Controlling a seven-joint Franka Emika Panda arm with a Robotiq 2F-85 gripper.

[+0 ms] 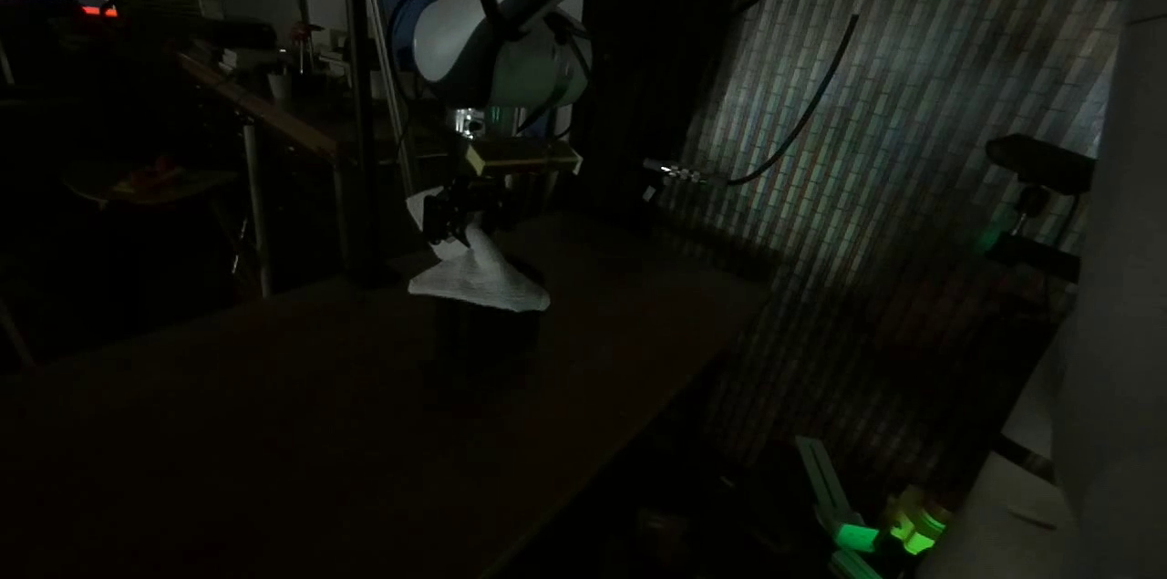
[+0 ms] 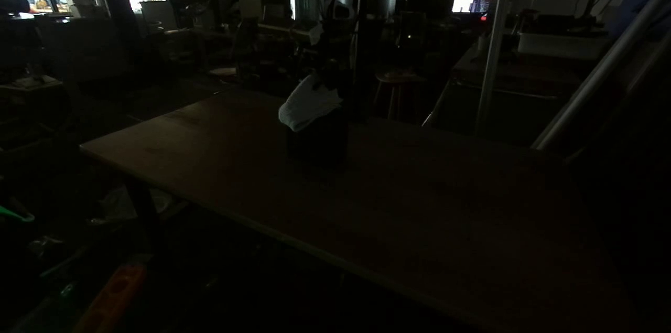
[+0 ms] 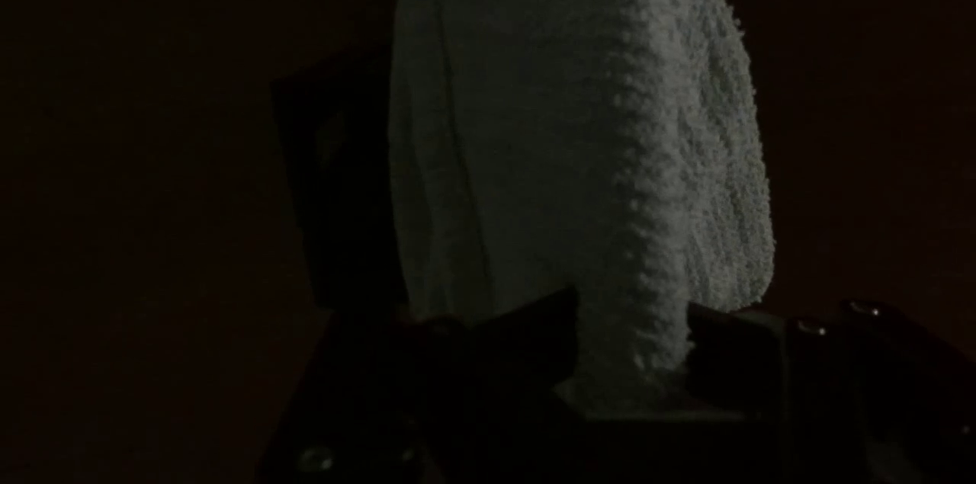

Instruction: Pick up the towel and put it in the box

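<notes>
The scene is very dark. A white towel (image 1: 479, 278) hangs from my gripper (image 1: 467, 219) over a black box (image 1: 488, 337) on the table. In an exterior view the towel (image 2: 309, 105) drapes over the upper part of the box (image 2: 317, 147), and my gripper (image 2: 327, 77) is at its top. In the wrist view a fold of the towel (image 3: 549, 126) fills the gap between the fingers of my gripper (image 3: 633, 339), which is shut on it. Part of the box (image 3: 347, 202) shows left of the towel. The box's opening is mostly hidden by the towel.
The brown table (image 1: 273, 433) also shows in an exterior view (image 2: 430, 202). A dark upright post (image 1: 360, 123) stands beyond the table edge behind the gripper. A metal post (image 2: 495, 44) and a stool (image 2: 398, 78) stand behind the table.
</notes>
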